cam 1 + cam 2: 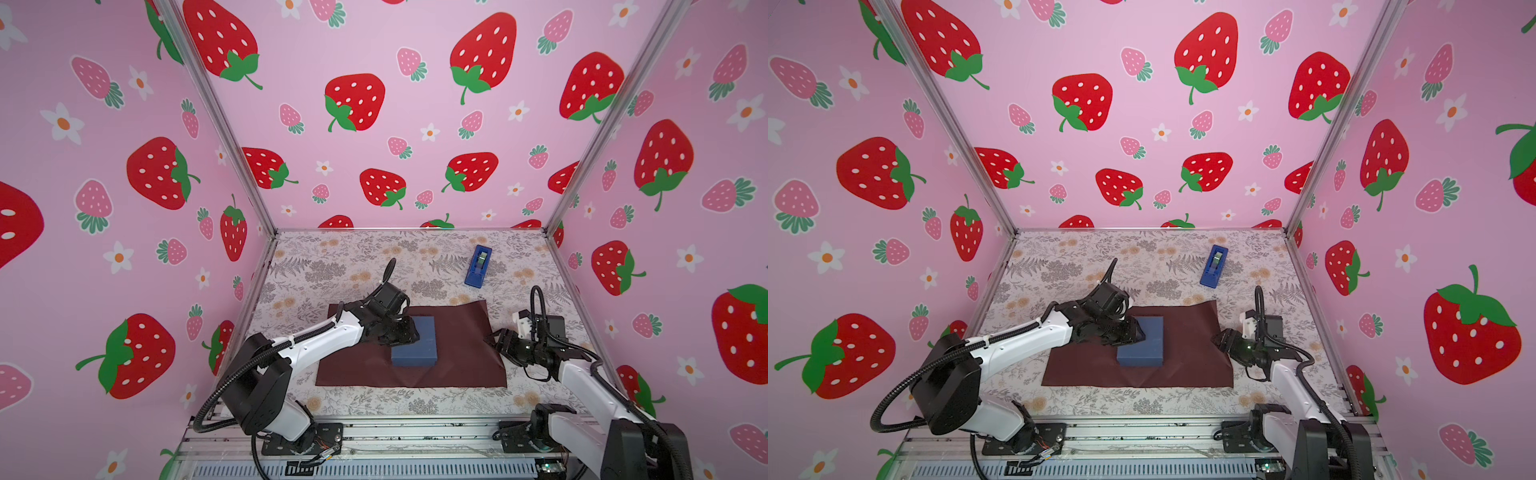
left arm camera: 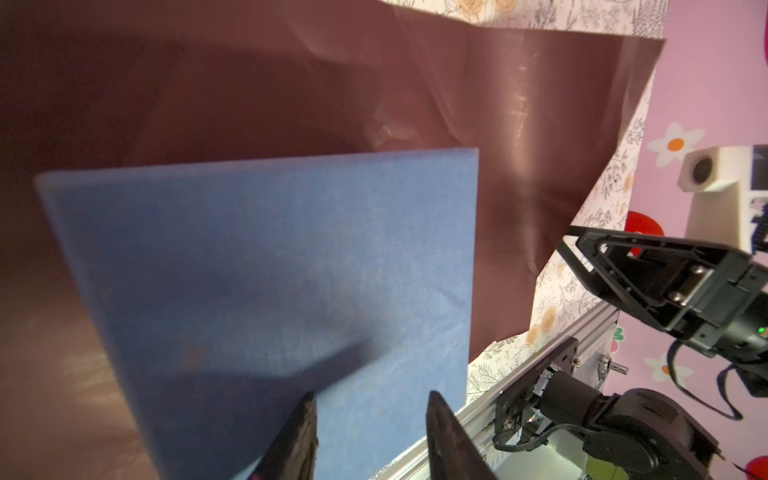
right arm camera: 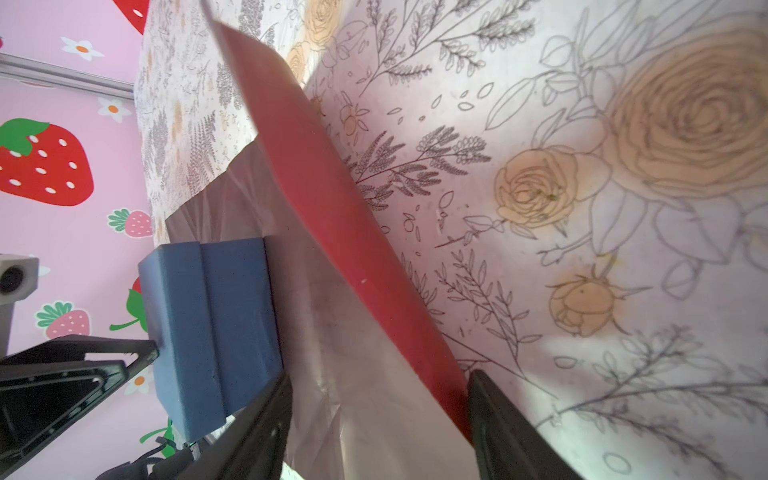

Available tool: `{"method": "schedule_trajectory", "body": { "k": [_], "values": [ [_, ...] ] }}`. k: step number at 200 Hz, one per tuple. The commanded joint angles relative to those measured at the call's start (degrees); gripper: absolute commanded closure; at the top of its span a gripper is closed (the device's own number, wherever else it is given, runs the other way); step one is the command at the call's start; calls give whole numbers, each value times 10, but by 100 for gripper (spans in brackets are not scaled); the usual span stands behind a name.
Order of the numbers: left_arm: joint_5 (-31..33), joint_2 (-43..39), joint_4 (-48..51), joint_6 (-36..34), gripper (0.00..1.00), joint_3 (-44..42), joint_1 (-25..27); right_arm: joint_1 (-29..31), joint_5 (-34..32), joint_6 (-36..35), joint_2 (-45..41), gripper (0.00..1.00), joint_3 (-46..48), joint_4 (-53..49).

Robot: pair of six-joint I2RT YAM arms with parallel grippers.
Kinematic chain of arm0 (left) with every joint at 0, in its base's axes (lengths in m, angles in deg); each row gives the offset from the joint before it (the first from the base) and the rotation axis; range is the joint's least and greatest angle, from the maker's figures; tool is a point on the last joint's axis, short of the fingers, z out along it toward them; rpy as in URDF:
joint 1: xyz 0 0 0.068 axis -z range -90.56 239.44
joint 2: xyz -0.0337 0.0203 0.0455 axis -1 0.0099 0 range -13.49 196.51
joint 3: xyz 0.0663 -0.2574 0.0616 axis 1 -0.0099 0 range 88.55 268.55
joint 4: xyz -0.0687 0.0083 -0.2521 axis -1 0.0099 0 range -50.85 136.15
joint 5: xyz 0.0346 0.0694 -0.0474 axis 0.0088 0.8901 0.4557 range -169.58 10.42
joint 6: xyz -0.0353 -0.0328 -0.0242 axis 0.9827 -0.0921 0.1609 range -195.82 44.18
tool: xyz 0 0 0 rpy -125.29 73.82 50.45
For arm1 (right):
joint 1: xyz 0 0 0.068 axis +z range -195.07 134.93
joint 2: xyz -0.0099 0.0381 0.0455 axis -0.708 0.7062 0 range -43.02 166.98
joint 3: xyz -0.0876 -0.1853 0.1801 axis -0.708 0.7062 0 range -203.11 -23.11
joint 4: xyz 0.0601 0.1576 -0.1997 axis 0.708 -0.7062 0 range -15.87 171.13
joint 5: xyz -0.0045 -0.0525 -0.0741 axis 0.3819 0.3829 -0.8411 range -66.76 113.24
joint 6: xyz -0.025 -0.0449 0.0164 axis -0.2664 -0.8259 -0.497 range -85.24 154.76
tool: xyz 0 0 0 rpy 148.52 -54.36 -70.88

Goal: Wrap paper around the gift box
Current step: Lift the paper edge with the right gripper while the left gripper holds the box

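Now gift box (image 1: 417, 347) under L hand (image 2: 370, 401), on paper (image 1: 459, 332).

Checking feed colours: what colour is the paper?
Dark maroon; the paper shows best in a top view.

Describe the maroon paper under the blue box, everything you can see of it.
The paper is a thin, plain dark maroon rectangular sheet with faint creases and a slight sheen. It lies spread on the floral table cover, with the gift box resting near its middle. Its right edge is lifted off the cover and runs between the open jaws of the right gripper; whether a finger touches it is unclear.
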Motion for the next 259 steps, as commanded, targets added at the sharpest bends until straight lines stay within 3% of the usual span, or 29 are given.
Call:
{"method": "schedule_trajectory", "body": {
  "k": [1, 74, 113, 159, 189, 259],
  "values": [
    [12, -1, 22, 8, 55, -15, 1, 0, -22, -8, -15, 32, 7, -30],
    [10, 8, 15, 10, 55, -16, 3, 3, -67, -30, 71, 32, 4, 48],
    [8, 14, 14, 9, 55, -12, 4, 9, -52, -40, 108, 41, -8, 60],
    [10, 17, 26, 5, 56, -2, 5, 49, -86, 5, 33, 47, 3, 11],
    [10, 14, 30, 6, 56, 1, 5, 79, -150, 28, -19, 54, -8, -53],
    [27, -4, 70, -3, 56, 31, 7, 151, -205, 56, -45, 68, -55, -122]
  ]
}}
